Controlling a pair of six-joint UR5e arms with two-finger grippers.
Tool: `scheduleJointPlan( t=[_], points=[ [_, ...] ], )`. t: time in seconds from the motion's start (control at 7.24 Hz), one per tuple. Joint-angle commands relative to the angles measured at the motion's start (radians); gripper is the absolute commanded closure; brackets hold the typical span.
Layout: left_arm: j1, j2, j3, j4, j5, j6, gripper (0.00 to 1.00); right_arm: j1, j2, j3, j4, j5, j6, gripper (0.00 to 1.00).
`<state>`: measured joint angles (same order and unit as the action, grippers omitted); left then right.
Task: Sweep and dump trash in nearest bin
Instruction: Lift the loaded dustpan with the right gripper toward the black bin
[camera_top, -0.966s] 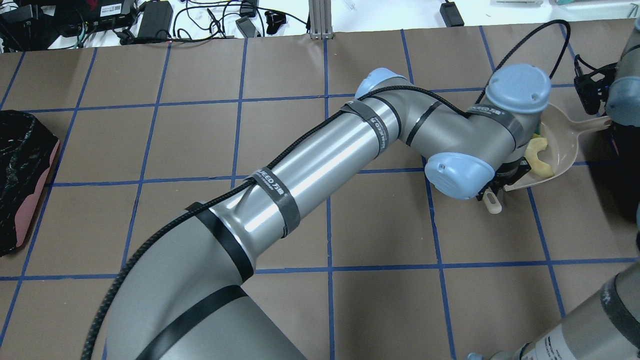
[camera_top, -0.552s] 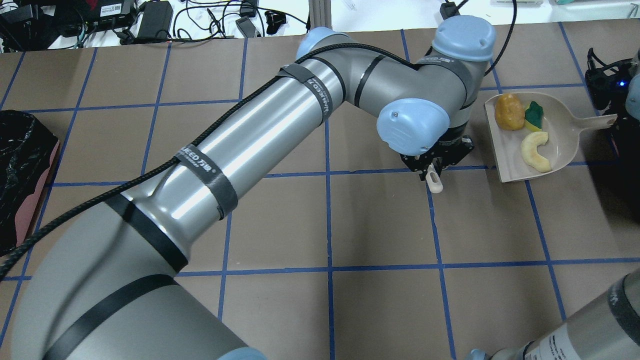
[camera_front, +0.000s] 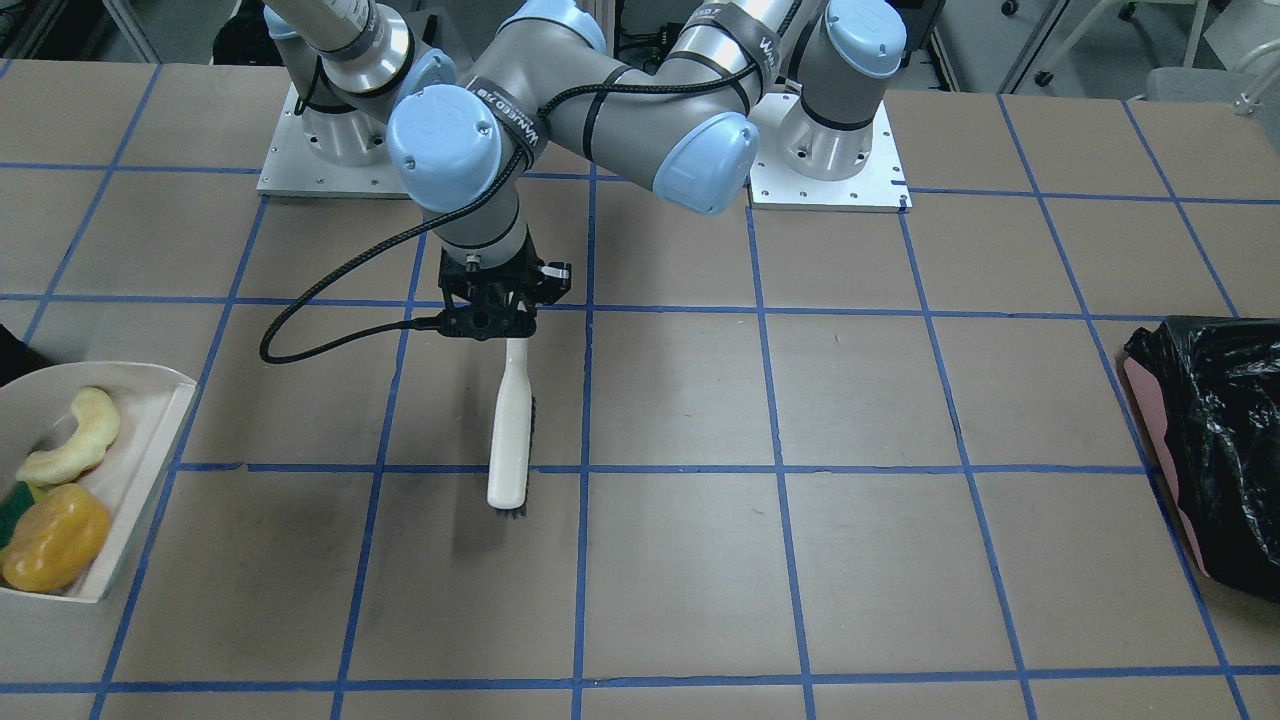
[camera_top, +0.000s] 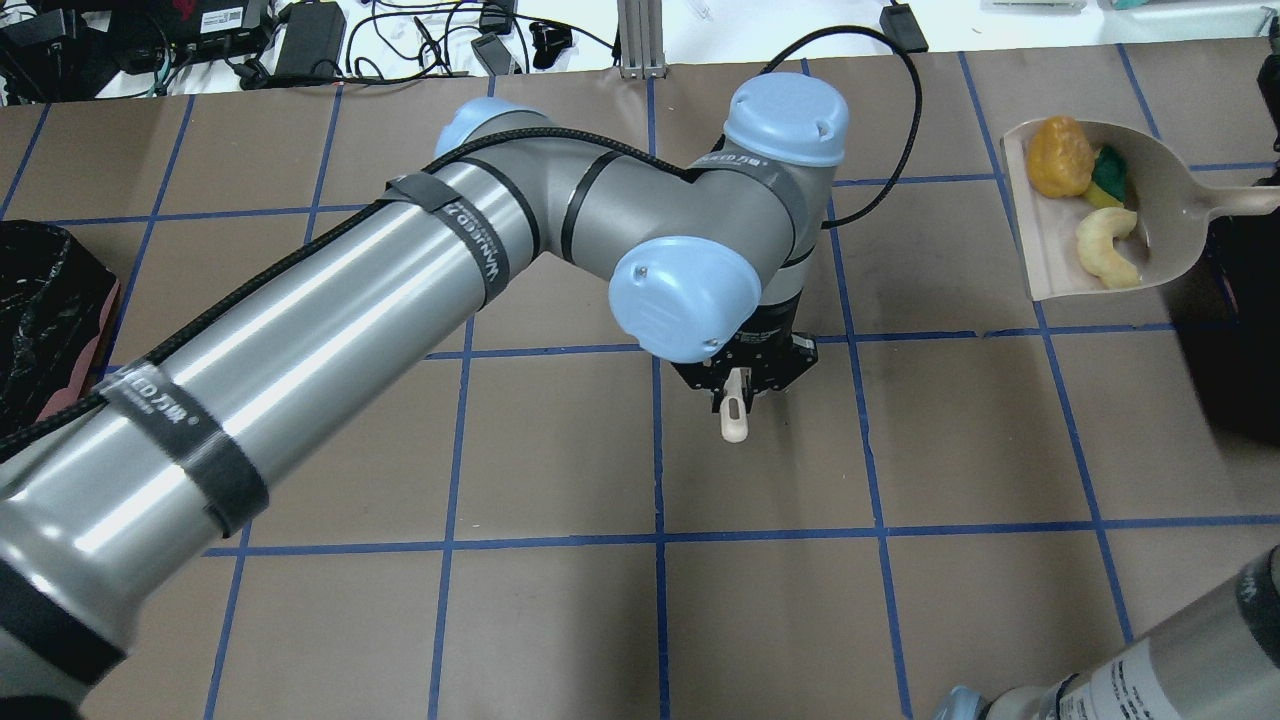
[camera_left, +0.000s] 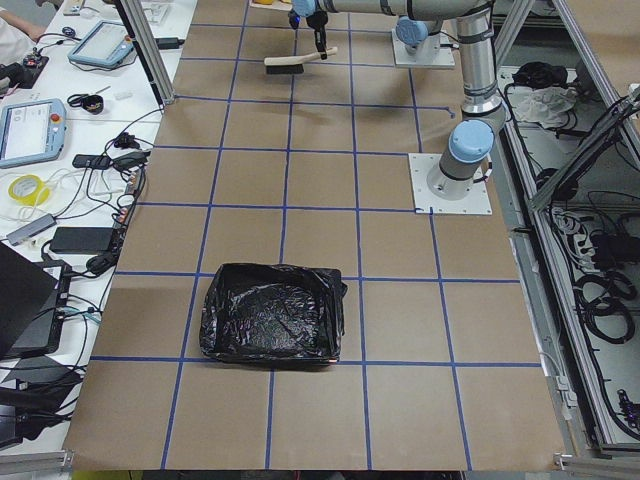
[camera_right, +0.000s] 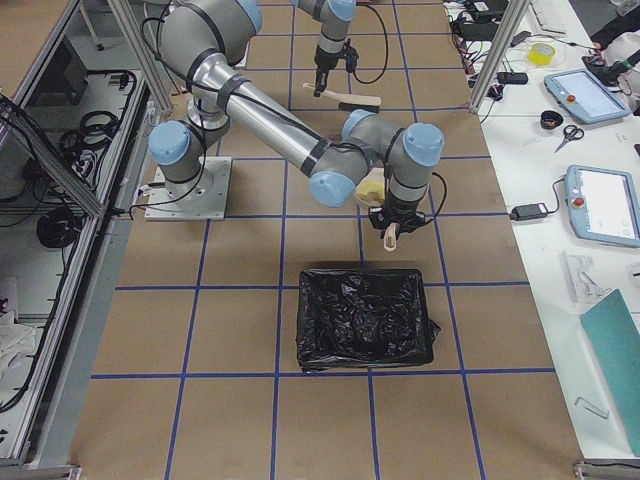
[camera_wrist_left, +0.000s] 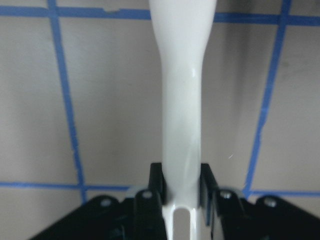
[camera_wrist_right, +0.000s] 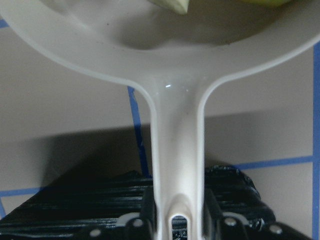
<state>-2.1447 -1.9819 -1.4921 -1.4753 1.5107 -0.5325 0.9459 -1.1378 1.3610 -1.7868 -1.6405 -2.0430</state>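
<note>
The trash lies in a beige dustpan (camera_top: 1150, 225): an orange-brown lump (camera_top: 1060, 155), a yellow-and-green wedge (camera_top: 1108, 178) and a pale yellow curved slice (camera_top: 1105, 250). My right gripper (camera_wrist_right: 177, 202) is shut on the dustpan handle (camera_wrist_right: 175, 145) and holds the pan off the table, beside a black-lined bin (camera_right: 365, 320). My left gripper (camera_front: 512, 335) is shut on the handle of the white brush (camera_front: 510, 430), which hangs over the table's middle, well away from the pan. The wrist view shows both fingers (camera_wrist_left: 156, 180) pressed against the brush handle (camera_wrist_left: 182, 90).
A second black-lined bin (camera_top: 40, 340) stands at the table's end on my left. Cables, power bricks and tablets (camera_top: 300, 40) lie beyond the far edge. My left arm's forearm (camera_top: 330, 300) stretches across the left half of the table.
My left arm has swung the brush away from the dustpan to the table's middle. The dustpan, with the trash in it, has moved toward the far right corner.
</note>
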Motion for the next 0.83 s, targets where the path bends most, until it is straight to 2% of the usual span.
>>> scheduleJointPlan(
  t=[0.0, 0.28, 0.41, 0.69],
  points=[
    [0.008, 0.130, -0.196, 0.039, 0.005, 0.008, 1.00, -0.137, 0.000, -0.080, 0.112, 0.045, -0.012, 1.00],
    [0.017, 0.199, -0.362, 0.197, -0.004, 0.005, 1.00, -0.215, 0.007, -0.097, 0.110, 0.038, -0.038, 1.00],
    [0.016, 0.227, -0.419, 0.222, -0.004, 0.011, 1.00, -0.258, 0.021, -0.140, 0.107, 0.025, -0.108, 1.00],
    [0.009, 0.251, -0.442, 0.227, -0.009, 0.005, 1.00, -0.352, 0.107, -0.251, 0.106, -0.016, -0.201, 1.00]
  ],
)
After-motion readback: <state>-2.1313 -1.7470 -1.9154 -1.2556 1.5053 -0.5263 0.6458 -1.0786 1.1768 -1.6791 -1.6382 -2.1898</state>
